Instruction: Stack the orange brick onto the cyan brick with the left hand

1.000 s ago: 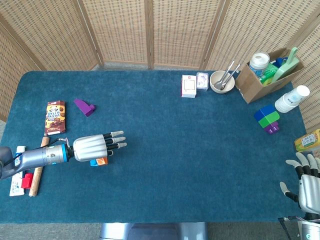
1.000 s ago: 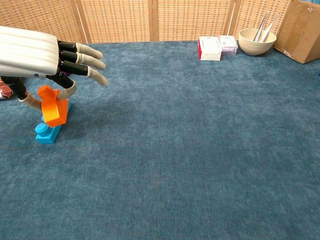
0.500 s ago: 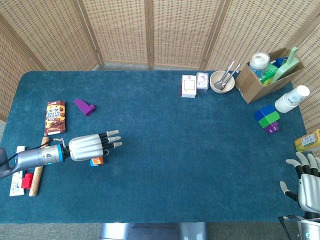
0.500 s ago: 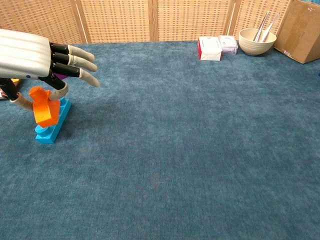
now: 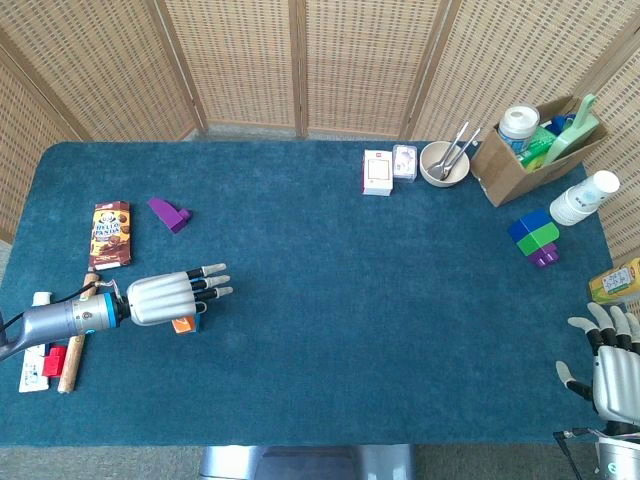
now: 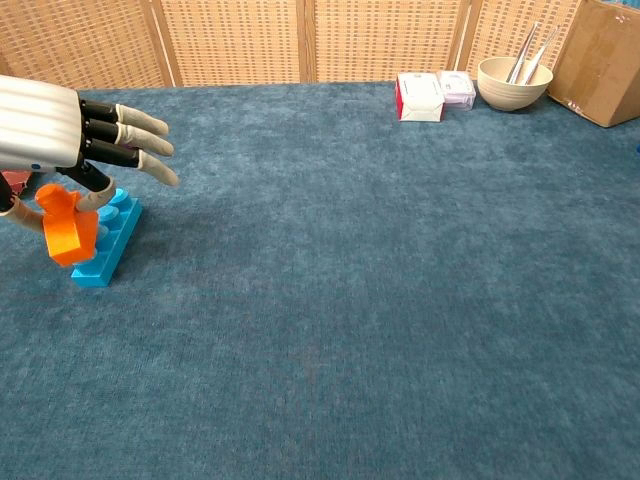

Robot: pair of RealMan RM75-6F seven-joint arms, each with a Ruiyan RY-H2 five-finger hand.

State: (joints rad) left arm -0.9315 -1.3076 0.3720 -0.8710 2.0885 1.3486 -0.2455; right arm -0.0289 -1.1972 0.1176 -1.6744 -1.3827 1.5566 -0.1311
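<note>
Orange brick [image 6: 70,228] half-hidden under left hand [image 6: 45,125], wrist cropped.

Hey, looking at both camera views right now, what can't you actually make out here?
- Head view: the left robot hand covers the cyan brick and most of the orange brick.
- Chest view: the left edge crops the left robot hand, so its grip on the orange brick is partly cut off.
- Chest view: whether the orange brick touches the cyan brick is unclear.
- Right robot hand: cropped at the head view's corner; absent from the chest view.

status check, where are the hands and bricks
Left hand pinches small orange plastic brick, above long cyan studded brick, unseated. Right hand open. Nothing blocking.
</note>
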